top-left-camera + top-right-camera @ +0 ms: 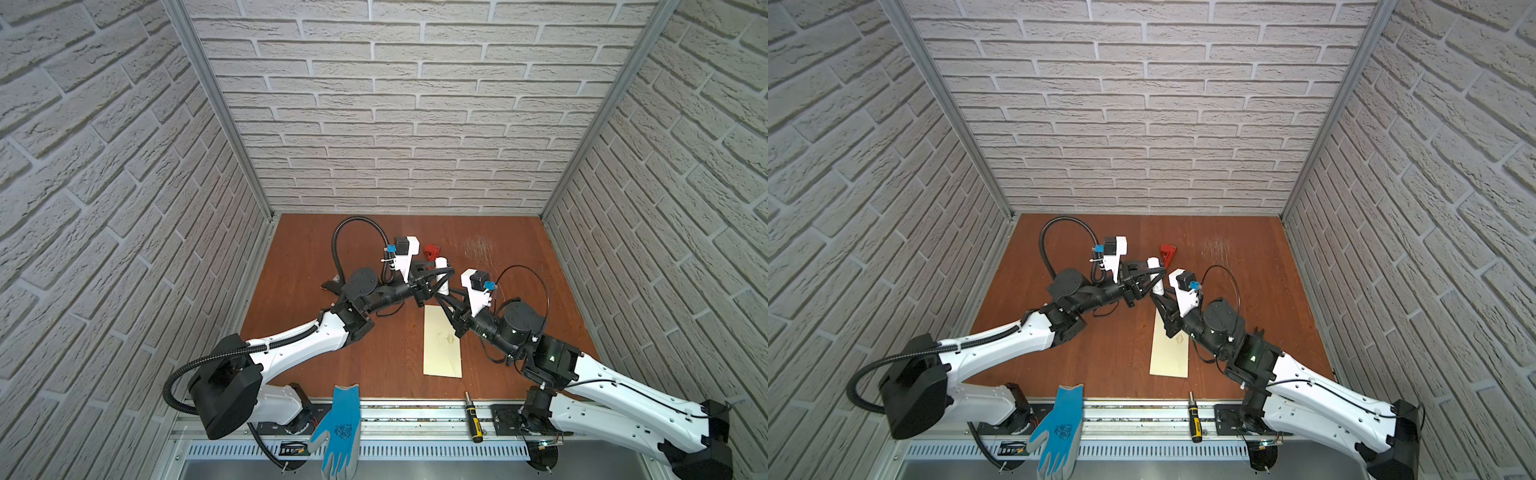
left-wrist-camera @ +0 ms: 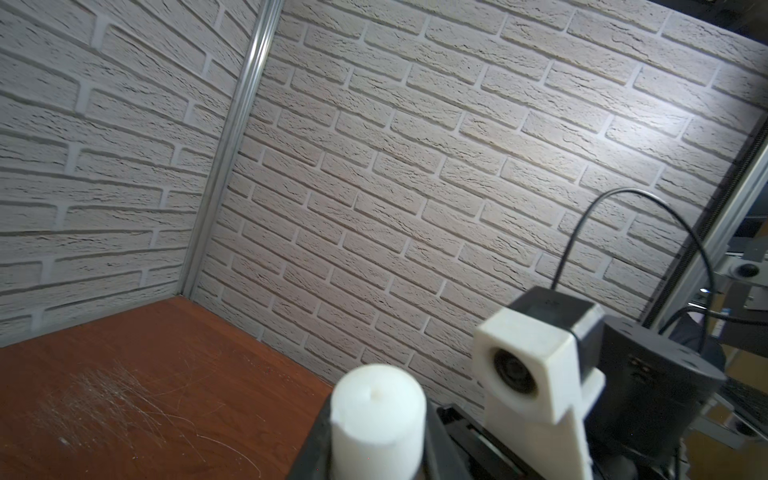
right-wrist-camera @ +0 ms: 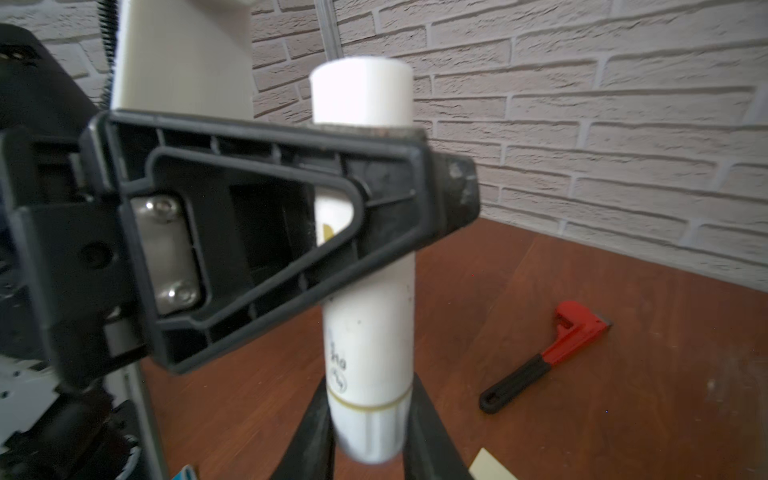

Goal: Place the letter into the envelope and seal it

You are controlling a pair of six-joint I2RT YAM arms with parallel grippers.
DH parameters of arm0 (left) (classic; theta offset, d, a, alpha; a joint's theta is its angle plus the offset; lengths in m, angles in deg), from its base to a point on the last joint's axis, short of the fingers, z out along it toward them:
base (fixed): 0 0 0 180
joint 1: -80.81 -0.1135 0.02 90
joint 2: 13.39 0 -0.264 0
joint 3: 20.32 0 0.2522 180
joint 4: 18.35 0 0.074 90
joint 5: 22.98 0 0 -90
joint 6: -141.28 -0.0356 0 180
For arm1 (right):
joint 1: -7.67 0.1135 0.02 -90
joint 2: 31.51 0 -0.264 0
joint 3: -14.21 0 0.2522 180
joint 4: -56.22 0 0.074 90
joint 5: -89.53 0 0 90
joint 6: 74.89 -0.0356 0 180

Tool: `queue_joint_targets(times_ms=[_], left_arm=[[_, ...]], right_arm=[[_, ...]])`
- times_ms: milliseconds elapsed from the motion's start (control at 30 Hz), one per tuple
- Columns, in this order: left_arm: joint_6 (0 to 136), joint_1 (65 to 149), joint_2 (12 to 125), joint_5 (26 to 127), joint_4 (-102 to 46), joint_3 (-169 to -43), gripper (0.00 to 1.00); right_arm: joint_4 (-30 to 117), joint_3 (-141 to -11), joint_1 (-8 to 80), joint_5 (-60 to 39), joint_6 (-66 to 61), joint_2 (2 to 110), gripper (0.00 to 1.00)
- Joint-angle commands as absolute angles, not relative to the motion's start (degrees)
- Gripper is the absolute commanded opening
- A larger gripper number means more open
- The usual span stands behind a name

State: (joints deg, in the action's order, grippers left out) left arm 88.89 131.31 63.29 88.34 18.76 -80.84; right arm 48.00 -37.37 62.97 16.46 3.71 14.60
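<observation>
Sealing prep: left gripper (image 1: 446, 272) and right gripper (image 1: 442, 296) both clamp the glue stick (image 3: 370, 332) (envelope (image 1: 442, 353) lies below), so uncapping it probably comes next.

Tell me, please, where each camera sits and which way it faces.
Both top views: high in front, looking down at the table; left gripper and right gripper grip the glue stick.
Left wrist: faces the back corner; right wrist camera shows.
Right wrist: faces the back wall; left gripper's finger shows.
Wrist views share the glue stick.
</observation>
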Motion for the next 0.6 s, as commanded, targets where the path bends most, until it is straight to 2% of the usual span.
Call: queue_joint_targets(times_ms=[0,133,333,433,500,567], left_arm=[[83.9,132.4,65.9,79.8,13.6,-79.3,0.0],[82.5,133.2,66.6,77.0,13.4,-79.3,0.0],[82.4,134.1,68.0,74.1,14.8,-79.1,0.0],[82.1,134.0,67.8,73.7,14.9,-79.0,0.0],[81.5,134.0,67.3,73.8,14.5,-79.0,0.0],[80.8,133.6,66.3,74.0,13.8,-79.0,0.0]], right_arm=[[61.2,-41.1,69.8,26.1,10.9,16.5,0.07],[64.1,-43.3,75.7,38.5,15.3,21.3,0.07],[76.0,-46.9,84.3,55.1,26.6,31.0,0.11],[81.6,-46.0,85.1,55.2,29.5,32.8,0.14],[81.4,-45.1,85.1,55.0,28.9,32.5,0.19],[77.0,-44.7,85.1,54.2,26.8,31.1,0.3]])
